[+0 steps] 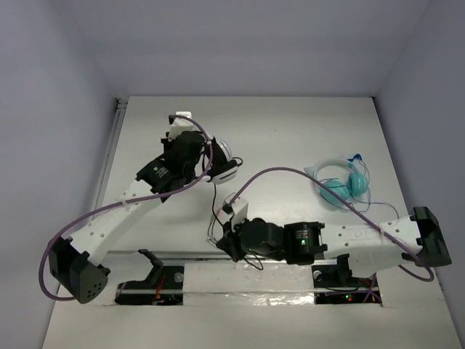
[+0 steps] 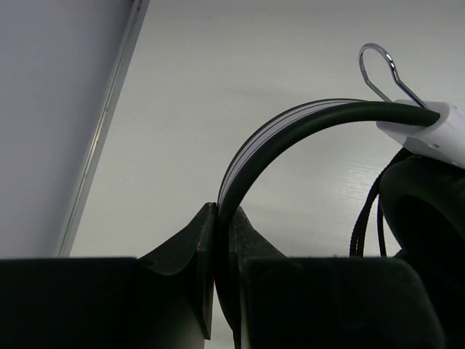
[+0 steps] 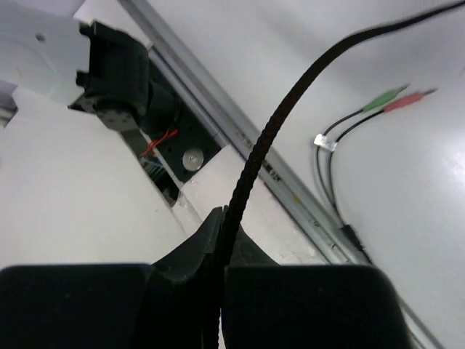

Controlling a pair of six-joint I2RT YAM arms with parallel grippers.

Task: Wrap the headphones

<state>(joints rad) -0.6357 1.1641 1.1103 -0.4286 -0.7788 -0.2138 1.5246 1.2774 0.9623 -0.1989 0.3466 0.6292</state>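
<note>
The black-and-white over-ear headphones (image 1: pixel 227 169) hang upper left of centre in the left gripper, above the white table (image 1: pixel 290 123); the teal plastic headphones (image 1: pixel 340 185) lie at right, well apart; the thin black cable (image 1: pixel 215 200) runs down toward bottom centre.

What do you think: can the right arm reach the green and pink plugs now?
Probably, but not freely: the plugs lie uncovered close by, yet the right end effector is shut on the headphone cable.

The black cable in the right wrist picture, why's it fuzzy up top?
Right wrist view: the cable is sharp near the fingers, blurred toward the top corner, probably out of focus. Left wrist view: the headband is crisp, with a pale sheen.
</note>
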